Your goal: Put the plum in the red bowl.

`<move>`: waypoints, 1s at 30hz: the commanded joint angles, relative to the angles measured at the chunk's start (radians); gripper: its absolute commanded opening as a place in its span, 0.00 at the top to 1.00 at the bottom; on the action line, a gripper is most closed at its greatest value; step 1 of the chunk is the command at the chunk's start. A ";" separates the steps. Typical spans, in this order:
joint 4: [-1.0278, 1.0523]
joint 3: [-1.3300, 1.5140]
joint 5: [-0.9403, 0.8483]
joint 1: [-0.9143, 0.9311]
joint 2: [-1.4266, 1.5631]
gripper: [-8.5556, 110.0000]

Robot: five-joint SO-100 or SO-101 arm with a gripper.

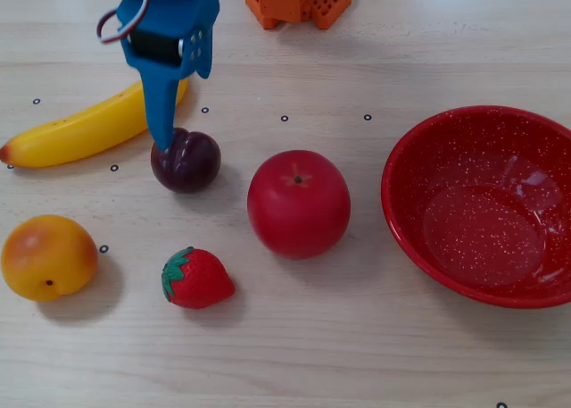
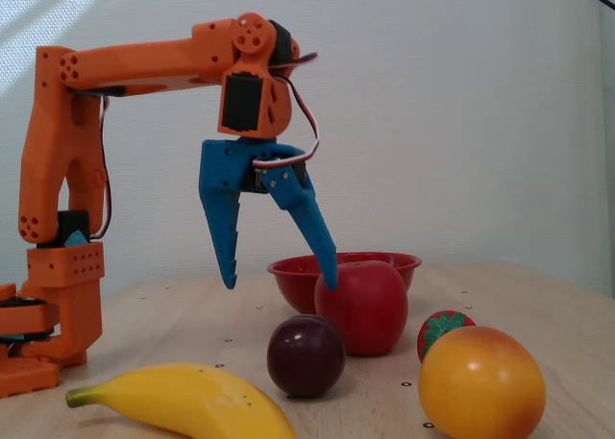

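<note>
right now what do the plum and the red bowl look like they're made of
The plum: probably molded plastic, a glossy dark purple skin with sharp highlights and a too-even crease. The red bowl: a hard shiny shell with fine white speckles and bright reflections inside; it looks like enamelled metal, though melamine plastic can't be ruled out.

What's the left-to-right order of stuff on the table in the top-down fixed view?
Orange fruit → banana → plum → strawberry → red apple → red bowl. The open gripper hangs over the plum's left edge.
</note>
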 commanded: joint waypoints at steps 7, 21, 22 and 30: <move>-0.071 -0.087 0.097 -0.038 -0.060 0.55; -0.164 -0.110 0.176 -0.058 -0.169 0.55; -0.164 -0.114 0.176 -0.055 -0.175 0.55; -0.179 -0.121 0.189 -0.044 -0.206 0.55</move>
